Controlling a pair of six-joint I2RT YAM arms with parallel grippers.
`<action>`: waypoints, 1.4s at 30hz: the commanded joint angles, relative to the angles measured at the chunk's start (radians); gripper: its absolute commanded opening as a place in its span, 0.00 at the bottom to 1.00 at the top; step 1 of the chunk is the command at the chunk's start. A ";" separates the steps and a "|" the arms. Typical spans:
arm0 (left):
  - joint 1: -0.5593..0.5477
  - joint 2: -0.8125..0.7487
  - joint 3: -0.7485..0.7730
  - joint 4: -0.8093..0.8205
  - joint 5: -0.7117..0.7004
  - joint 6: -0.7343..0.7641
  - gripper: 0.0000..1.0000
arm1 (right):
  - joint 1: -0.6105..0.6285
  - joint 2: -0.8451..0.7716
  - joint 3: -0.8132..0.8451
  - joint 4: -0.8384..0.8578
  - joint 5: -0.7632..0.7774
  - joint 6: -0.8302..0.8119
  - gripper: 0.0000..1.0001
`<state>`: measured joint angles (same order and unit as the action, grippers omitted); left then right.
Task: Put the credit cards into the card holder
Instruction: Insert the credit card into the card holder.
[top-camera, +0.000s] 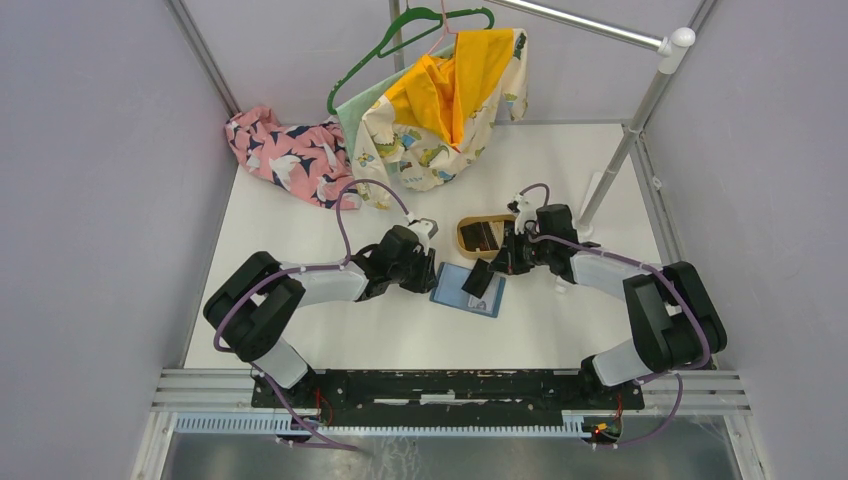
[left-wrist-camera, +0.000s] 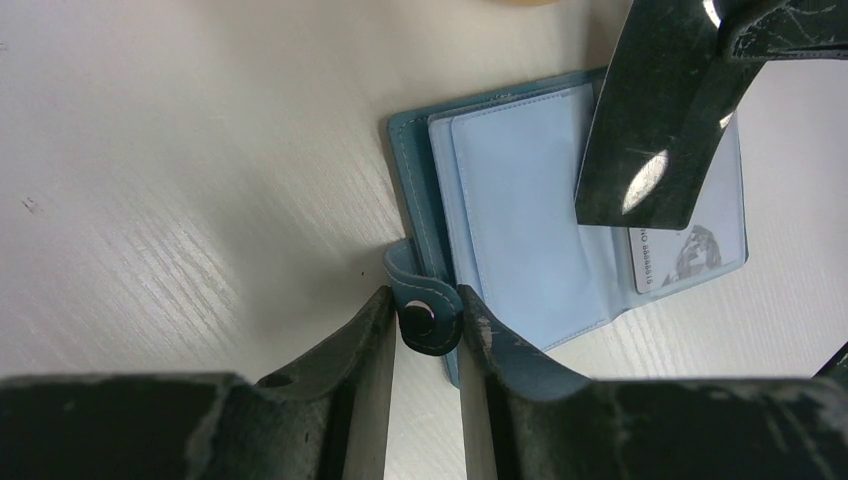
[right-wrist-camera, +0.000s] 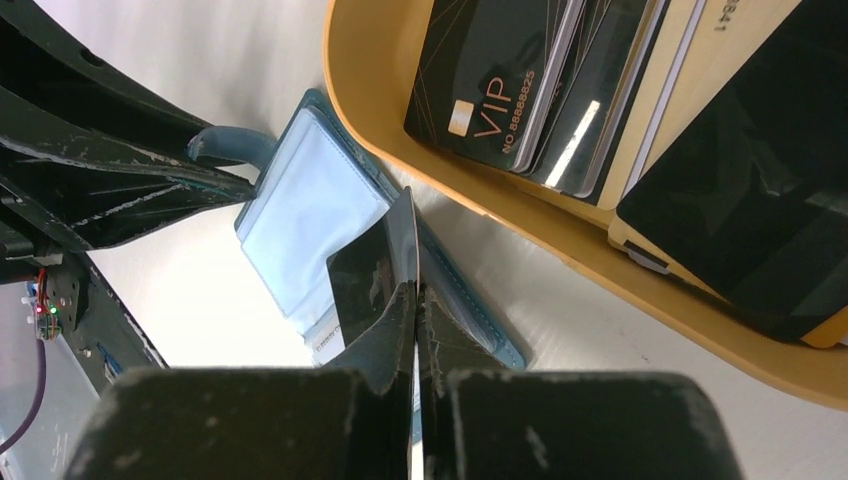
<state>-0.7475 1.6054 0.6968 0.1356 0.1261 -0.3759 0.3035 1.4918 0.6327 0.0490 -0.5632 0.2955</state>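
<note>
Teal card holder lies open mid-table beside the wooden tray, your left gripper pinching its snap tab. Your right gripper is clamped on a dark card above it; pin the tab and feed the card's edge squarely into the clear sleeve.

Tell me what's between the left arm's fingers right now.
The snap tab of the card holder, pinched between the left fingers; the left wrist view shows it.

pink cloth lies beside patterned garment.
</note>
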 joint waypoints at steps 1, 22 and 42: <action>-0.006 0.000 0.004 -0.006 0.028 0.008 0.34 | 0.008 0.002 -0.027 0.021 0.026 0.010 0.00; -0.006 -0.010 0.003 -0.010 0.021 0.002 0.34 | 0.000 -0.171 -0.073 0.021 0.124 -0.003 0.00; -0.006 -0.033 0.000 -0.001 0.032 -0.016 0.34 | 0.002 -0.081 -0.097 0.033 0.113 0.069 0.00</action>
<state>-0.7479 1.6016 0.6964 0.1268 0.1352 -0.3763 0.3058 1.4010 0.5537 0.0723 -0.4839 0.3458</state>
